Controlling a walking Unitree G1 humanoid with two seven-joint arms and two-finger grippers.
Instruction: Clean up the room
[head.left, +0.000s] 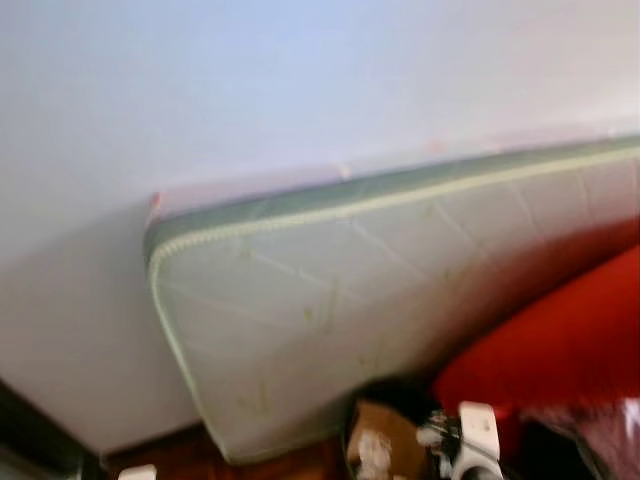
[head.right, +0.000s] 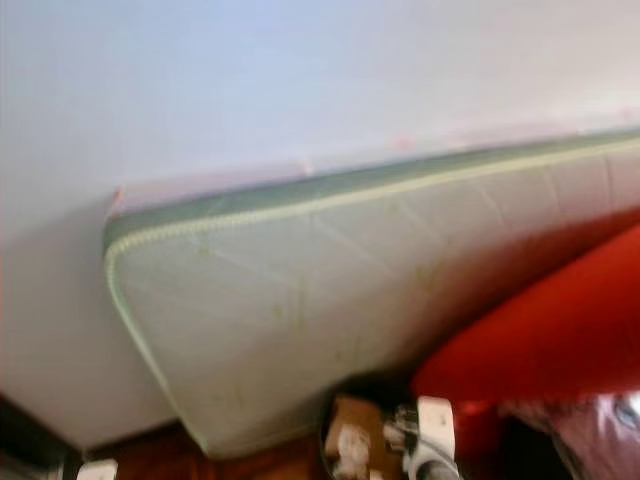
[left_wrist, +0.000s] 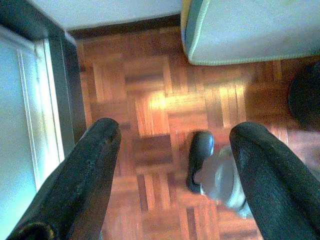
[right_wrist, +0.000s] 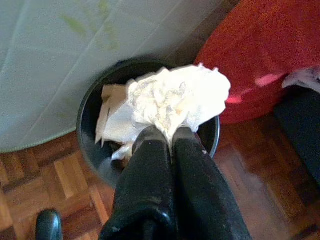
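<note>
One crumpled tissue (right_wrist: 175, 102) in right pincer (right_wrist: 171, 134) above bin (right_wrist: 90, 130)

A quilted mattress (head.right: 330, 300) with green piping leans tilted against the pale wall (head.right: 250, 80); a red cushion (head.right: 540, 340) presses against its lower edge.

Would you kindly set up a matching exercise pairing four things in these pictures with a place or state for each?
Things:
1. crumpled paper
2. black bin
3. mattress
4. left gripper

Places or states:
A. leaning on the wall
B. open above the parquet floor
C. pinched by the right gripper
D. on the floor, holding paper scraps

Pairs: 1-C, 2-D, 3-A, 4-B
</note>
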